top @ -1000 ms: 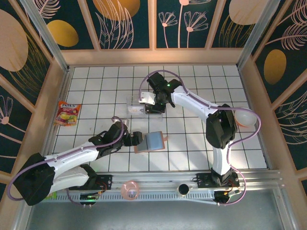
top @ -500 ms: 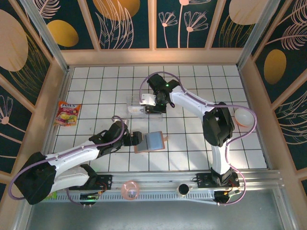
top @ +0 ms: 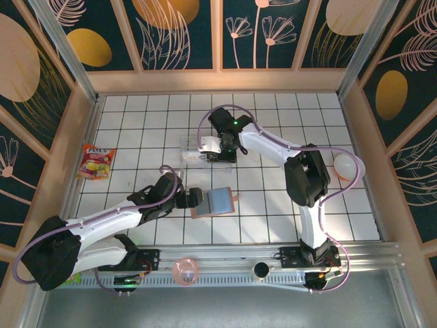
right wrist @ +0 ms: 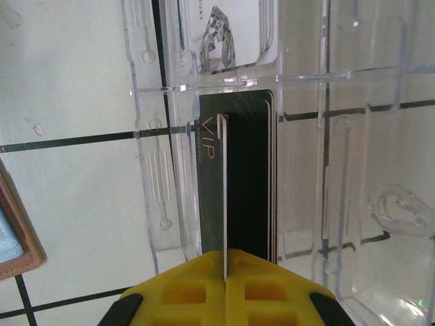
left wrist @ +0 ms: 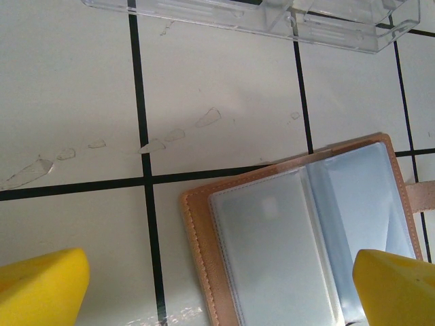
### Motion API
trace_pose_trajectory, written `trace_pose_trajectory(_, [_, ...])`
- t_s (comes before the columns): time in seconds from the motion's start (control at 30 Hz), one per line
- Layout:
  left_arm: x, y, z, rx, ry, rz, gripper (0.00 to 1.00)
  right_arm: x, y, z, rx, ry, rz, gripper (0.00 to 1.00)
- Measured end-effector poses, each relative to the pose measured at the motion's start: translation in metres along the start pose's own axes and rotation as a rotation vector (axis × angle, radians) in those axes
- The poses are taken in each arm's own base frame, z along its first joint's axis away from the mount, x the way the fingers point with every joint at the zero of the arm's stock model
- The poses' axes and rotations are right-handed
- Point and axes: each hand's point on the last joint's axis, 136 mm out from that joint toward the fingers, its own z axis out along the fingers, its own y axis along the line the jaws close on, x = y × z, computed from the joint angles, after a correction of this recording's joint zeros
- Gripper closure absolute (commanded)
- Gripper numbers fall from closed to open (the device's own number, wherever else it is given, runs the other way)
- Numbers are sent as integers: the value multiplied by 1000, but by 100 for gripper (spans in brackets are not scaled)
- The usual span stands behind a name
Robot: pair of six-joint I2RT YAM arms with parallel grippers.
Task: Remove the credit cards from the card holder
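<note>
Jaws, R gripper [right wrist: 224,272]: clenched on thin card [right wrist: 223,197], edge-on over black card [right wrist: 248,183] in clear tray [right wrist: 319,170]
Jaws, L gripper [left wrist: 217,288]: spread over open card holder [left wrist: 299,231]

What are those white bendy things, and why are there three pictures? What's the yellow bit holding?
They are two robot arms, the left arm and the right arm, bolted to a tiled table. One picture looks down from above. The other two come from a small camera on each wrist, showing its yellow fingers up close. The left gripper is wide open right by the card holder, a brown wallet lying open. The right gripper is pinched shut on a thin card, seen edge-on, above a clear plastic tray. A black card lies in that tray. A snack packet sits far left.
</note>
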Motion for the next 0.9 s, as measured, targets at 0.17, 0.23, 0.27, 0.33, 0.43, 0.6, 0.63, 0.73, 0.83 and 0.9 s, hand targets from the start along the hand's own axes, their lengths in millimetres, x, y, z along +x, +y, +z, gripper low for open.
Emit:
trace_pose_trajectory(0.17, [0, 0, 0, 0, 0, -1, 1, 0, 1, 5, -6, 0, 1, 81])
trace_pose_trajectory(0.23, [0, 0, 0, 0, -1, -2, 1, -3, -2, 5, 7, -9, 9, 76])
trace_pose_trajectory(0.27, [-1, 0, 0, -1, -1, -2, 1, -5, -4, 5, 14, -16, 16, 74])
trace_pose_trajectory(0.33, [-1, 0, 0, 0, -1, -2, 1, -8, -7, 4, 24, -29, 27, 70])
trace_pose_trajectory(0.43, [-1, 0, 0, 2, -6, -5, 1, -18, -14, -3, 43, -72, 62, 67])
trace_pose_trajectory(0.6, [-4, 1, -4, 12, -33, -21, 1, -45, -31, -38, 126, -229, 187, 65])
trace_pose_trajectory(0.63, [-5, 1, -5, 16, -43, -28, 1, -50, -35, -49, 155, -273, 230, 65])
trace_pose_trajectory(0.73, [-10, 3, -12, 24, -87, -52, 1, -61, -42, -75, 222, -410, 398, 65])
trace_pose_trajectory(0.83, [-12, 8, -18, 21, -126, -78, 1, -63, -36, -83, 230, -513, 582, 65])
trace_pose_trajectory(0.9, [-12, 13, -21, 17, -149, -97, 1, -59, -18, -73, 199, -529, 686, 65])
